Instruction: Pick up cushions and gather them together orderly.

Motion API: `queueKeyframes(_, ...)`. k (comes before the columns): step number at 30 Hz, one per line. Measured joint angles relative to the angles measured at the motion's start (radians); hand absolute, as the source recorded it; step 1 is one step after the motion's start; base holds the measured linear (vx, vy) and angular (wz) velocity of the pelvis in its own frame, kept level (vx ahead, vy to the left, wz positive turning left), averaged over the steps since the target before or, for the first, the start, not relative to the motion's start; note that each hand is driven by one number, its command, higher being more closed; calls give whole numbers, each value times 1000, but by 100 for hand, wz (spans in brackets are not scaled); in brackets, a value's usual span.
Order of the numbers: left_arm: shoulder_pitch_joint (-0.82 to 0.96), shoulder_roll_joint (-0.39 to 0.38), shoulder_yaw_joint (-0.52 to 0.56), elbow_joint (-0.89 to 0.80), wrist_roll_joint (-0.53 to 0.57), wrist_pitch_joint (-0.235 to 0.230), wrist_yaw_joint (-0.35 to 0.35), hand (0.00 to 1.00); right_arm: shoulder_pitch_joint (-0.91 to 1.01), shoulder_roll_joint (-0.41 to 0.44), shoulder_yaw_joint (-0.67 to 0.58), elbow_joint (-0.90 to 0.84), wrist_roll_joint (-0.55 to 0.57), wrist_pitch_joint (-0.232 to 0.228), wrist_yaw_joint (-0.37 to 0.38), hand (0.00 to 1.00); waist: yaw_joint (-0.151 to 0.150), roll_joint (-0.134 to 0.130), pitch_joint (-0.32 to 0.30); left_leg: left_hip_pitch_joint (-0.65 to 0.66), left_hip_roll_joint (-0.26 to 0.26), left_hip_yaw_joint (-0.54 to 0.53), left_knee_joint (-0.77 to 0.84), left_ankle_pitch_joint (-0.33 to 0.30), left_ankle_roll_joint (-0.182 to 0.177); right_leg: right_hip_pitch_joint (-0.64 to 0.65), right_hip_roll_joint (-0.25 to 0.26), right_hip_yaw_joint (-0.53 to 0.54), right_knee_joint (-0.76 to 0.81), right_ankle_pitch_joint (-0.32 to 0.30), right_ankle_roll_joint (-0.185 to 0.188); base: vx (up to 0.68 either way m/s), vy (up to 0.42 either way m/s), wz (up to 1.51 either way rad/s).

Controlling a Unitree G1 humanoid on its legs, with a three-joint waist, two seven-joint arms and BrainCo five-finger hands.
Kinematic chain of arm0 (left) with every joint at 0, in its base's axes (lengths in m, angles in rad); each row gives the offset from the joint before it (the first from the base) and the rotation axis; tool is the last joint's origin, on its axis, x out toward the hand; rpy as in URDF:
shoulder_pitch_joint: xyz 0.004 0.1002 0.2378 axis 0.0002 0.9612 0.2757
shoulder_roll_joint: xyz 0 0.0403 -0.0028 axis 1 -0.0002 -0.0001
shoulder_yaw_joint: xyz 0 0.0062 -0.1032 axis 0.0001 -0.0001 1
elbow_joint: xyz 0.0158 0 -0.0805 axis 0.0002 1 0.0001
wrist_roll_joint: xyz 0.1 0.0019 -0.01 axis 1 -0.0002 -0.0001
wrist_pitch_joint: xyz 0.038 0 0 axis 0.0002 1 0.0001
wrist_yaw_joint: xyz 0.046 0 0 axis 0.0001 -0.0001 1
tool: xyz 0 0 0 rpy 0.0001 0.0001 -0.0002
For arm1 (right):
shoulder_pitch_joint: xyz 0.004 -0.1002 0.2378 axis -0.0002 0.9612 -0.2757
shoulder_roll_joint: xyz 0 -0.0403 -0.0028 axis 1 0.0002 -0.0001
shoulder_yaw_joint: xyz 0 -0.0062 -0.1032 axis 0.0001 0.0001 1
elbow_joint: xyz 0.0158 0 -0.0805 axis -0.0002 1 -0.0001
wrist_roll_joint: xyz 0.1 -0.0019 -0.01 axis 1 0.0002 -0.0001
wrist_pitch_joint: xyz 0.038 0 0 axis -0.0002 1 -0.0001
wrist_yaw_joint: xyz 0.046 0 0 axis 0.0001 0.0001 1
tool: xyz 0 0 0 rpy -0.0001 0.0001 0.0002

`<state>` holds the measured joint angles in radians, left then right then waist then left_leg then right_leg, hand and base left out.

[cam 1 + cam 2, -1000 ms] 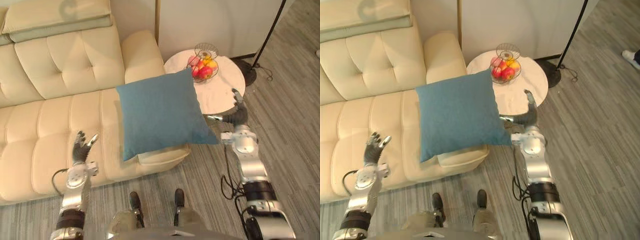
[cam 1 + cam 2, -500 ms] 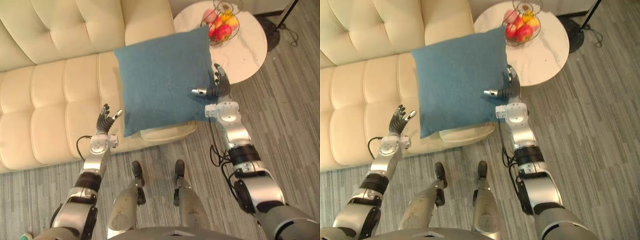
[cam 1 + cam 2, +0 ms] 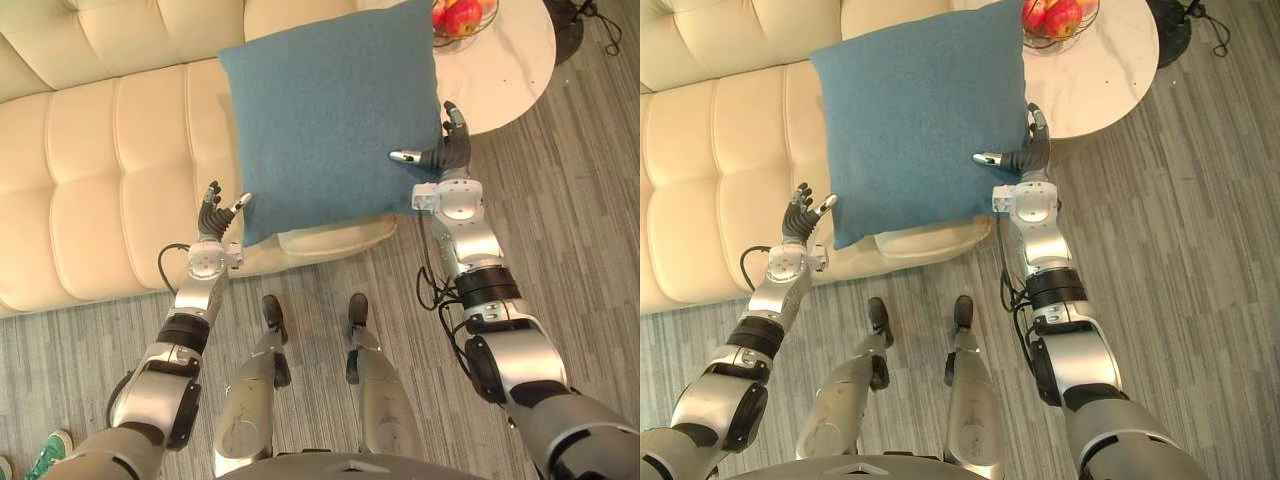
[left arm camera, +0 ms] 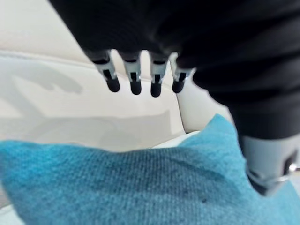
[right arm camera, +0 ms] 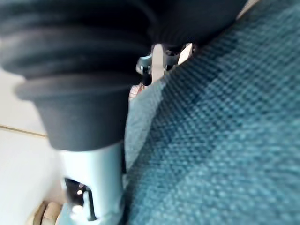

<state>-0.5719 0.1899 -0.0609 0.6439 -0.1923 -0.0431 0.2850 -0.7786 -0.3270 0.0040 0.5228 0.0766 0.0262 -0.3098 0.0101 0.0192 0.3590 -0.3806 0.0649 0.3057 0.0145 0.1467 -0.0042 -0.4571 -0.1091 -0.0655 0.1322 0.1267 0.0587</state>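
A square blue cushion [image 3: 330,110] hangs tilted in front of the cream sofa [image 3: 90,170]. My right hand [image 3: 447,152] grips its right edge, thumb across the front face and fingers up along the edge; in the right wrist view the blue cushion [image 5: 225,131] lies tight against the hand. My left hand [image 3: 212,222] is open with fingers spread just beside the cushion's lower left corner, its thumb tip close to the fabric. In the left wrist view its straight fingers [image 4: 136,82] stand a little apart from the blue cushion [image 4: 117,183].
The front end of the sofa's cream armrest shows under the blue cushion. A round white side table [image 3: 510,60] with a wire fruit basket [image 3: 460,15] stands right of the sofa. A green shoe [image 3: 45,455] shows on the striped floor.
The camera has tilted down, so the whole scene has shifted. My left hand has closed in on the cushion's lower left corner. My right hand still holds the cushion.
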Motion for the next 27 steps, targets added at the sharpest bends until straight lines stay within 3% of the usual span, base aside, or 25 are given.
queueKeyframes(14, -21, -51, -31, -4, 23, 3, -2, 0, 52, 41, -17, -39, 2, 3, -5, 0, -1, -1, 20, 33, 17, 24, -1, 3, -8, 8, 16, 19, 16, -5, -9, 8, -34, -7)
queueKeyframes(22, -27, -36, -42, -4, 63, 15, -1, 0, 88, 40, -24, -39, 8, 4, -2, 0, -14, -9, 27, 42, 22, 36, 0, 5, -8, 26, 27, 29, -23, 20, -11, 2, -35, -6)
queueKeyframes(27, -64, -3, -70, -4, 80, 22, -3, 0, 83, 29, 3, -32, 17, 10, 41, 0, -13, -21, 61, 40, 25, 39, 0, 6, -10, 35, 29, 29, -50, 37, -13, -17, -37, -2)
